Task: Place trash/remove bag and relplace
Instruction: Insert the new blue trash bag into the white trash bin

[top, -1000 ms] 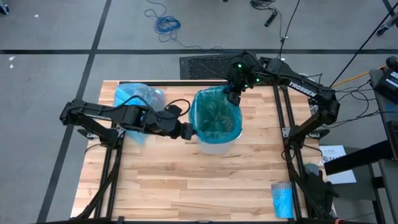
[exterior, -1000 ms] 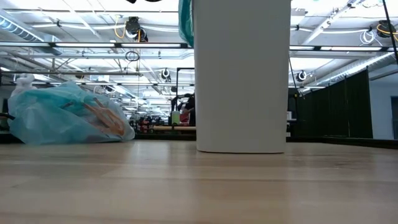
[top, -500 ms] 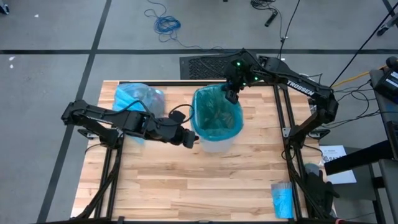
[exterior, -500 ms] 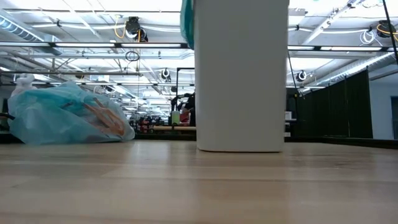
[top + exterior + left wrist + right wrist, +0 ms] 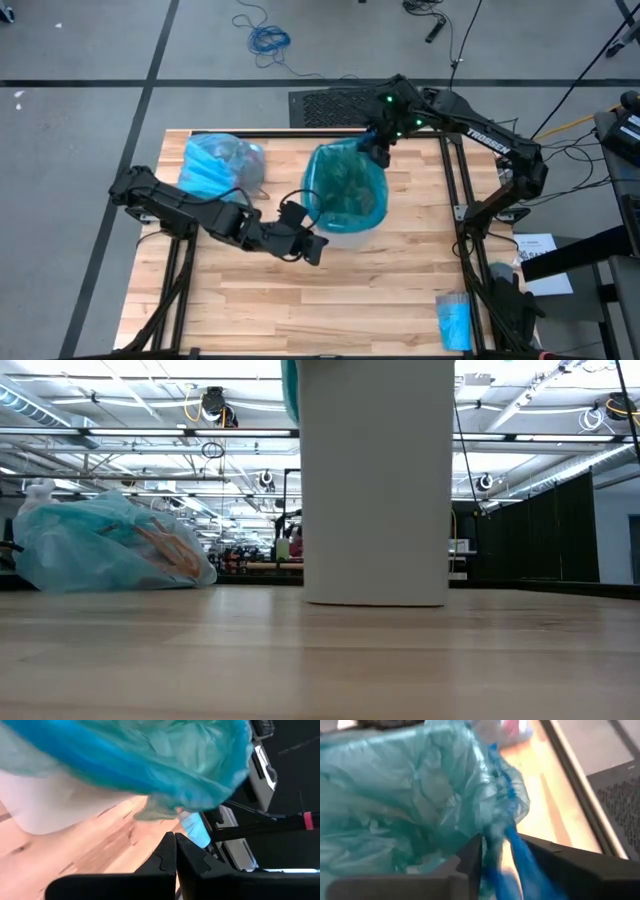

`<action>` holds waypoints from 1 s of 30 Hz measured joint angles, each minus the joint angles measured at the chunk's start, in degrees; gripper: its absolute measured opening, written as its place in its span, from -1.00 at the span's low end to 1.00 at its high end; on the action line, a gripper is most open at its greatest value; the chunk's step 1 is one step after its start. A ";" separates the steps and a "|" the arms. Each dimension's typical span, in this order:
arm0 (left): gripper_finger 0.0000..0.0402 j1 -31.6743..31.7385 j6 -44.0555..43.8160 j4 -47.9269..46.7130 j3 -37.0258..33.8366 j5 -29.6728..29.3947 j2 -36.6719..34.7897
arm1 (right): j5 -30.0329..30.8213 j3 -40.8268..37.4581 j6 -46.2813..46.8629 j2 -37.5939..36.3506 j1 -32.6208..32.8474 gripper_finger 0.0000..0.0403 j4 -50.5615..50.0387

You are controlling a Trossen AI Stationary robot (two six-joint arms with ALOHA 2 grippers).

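From above, you see the sky-blue bag [image 5: 212,163] lying bunched on the table [image 5: 330,300] at its far left corner, well apart from the white bin [image 5: 345,232], which is lined with a darker teal bag [image 5: 345,187]. Your right gripper [image 5: 377,146] sits at the bin's far rim on the teal liner's edge; your left gripper [image 5: 313,246] is just beside the bin's near left side. At table height, the sky-blue bag [image 5: 105,547] rests slumped and crinkly, translucent, with brownish and reddish shapes showing through its skin. Your left wrist view shows the left gripper [image 5: 175,851] with fingers pressed together, holding nothing, the teal liner [image 5: 165,760] overhead. Your right wrist view shows the right gripper [image 5: 495,845] pinched on a twisted fold of the teal bag [image 5: 410,790].
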 joint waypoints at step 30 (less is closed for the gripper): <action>-0.98 2.11 -1.52 -0.47 -0.02 -12.94 6.33 | 0.20 -0.01 -1.31 0.03 -0.74 -0.26 -6.16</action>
